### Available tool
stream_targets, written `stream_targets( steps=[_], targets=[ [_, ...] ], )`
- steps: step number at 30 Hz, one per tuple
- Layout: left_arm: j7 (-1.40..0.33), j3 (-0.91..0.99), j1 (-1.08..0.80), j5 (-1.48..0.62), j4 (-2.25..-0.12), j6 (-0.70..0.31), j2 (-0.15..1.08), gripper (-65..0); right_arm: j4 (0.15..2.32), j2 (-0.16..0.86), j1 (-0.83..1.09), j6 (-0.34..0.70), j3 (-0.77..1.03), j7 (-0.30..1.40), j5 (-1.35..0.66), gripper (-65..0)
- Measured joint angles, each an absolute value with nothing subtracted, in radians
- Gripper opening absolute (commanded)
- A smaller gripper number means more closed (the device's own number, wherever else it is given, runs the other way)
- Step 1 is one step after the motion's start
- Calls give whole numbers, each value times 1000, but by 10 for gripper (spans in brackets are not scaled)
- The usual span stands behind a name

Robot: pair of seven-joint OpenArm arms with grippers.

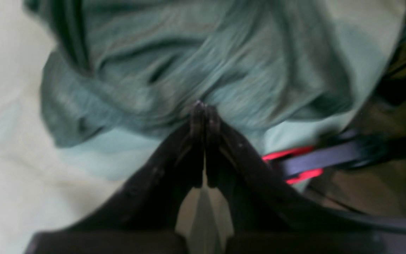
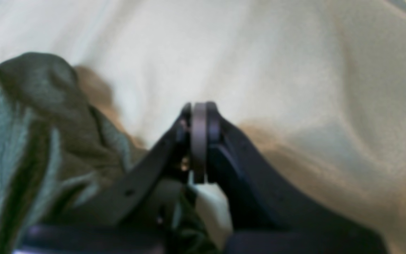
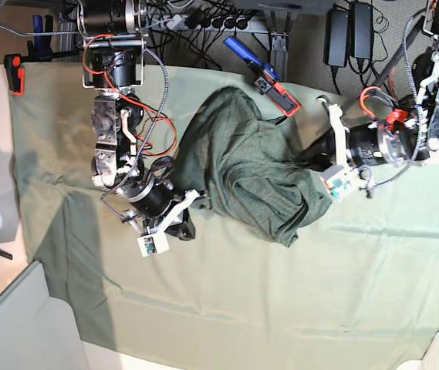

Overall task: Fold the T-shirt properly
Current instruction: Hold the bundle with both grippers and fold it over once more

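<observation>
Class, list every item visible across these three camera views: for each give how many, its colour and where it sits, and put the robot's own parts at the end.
T-shirt: one, dark olive-green, bunched and wrinkled at the middle of the table, between the two arms.
table cloth: one, pale green, covering the table under the shirt.
clamps: two seen, red and black with a blue handle at the cloth's far edge behind the shirt; another, red, at the far left corner.
power bricks: two, black, on the floor beyond the table with tangled cables.
left gripper: one, black, fingertips together at the shirt's edge; whether cloth is pinched is unclear.
right gripper: one, black, fingertips together, beside the shirt over the cloth.
</observation>
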State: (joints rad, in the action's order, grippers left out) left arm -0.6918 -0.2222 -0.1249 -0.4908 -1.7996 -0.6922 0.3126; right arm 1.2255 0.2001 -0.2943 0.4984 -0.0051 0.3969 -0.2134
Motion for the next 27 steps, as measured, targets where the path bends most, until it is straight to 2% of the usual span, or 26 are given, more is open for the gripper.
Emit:
stream_targets(
  steps=[6,12,27],
  targets=[
    [-666,-305,-118,-461,-1768,-692,281,-650,1225,191,-294,498,-5,397,-213,-650],
    [-603,-384,-52,-359,-1643,-692,280,-650,1225,186,-293,498,-5,405,-214,-650],
    [-479,-397,133,-315,-1340,-748,281,-650,1225,186,-294,499,-5,427,-214,-650]
  ],
)
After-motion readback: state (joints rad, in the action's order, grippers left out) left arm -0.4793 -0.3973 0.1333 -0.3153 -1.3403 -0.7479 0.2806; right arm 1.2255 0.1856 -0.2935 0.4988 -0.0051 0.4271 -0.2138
